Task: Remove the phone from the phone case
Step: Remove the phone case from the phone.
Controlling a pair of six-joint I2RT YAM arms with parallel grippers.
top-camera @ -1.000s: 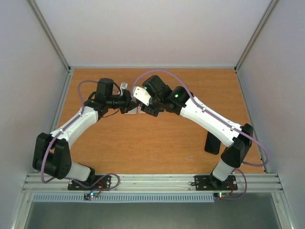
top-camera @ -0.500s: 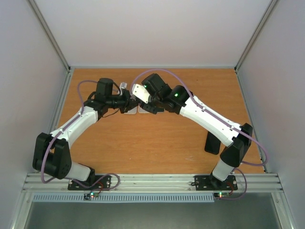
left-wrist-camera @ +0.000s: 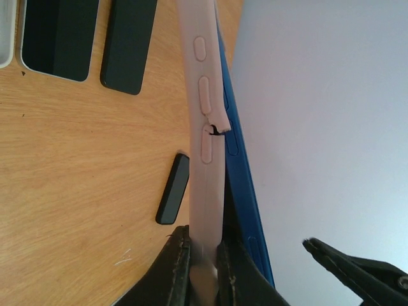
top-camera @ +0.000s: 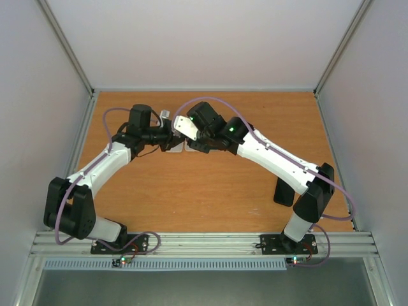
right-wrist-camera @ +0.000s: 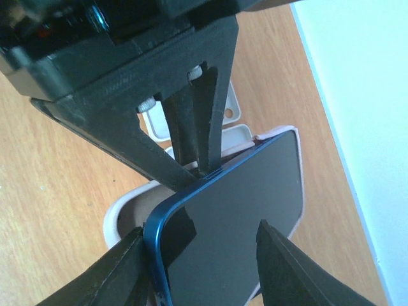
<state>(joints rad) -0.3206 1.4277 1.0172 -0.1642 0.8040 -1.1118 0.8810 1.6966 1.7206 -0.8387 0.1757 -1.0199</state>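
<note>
The left arm (top-camera: 102,162) and right arm (top-camera: 274,154) bend inward and meet above the surface (top-camera: 210,197). Left jaws pinch the pink phone case (left-wrist-camera: 205,127) tight. Right jaws sit half apart at the blue phone (right-wrist-camera: 236,210), which is partly out of its case. They do not hold it.

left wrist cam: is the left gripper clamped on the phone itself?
No, the left gripper pinches the pink case edge; the blue phone sits outside its fingers.
</note>
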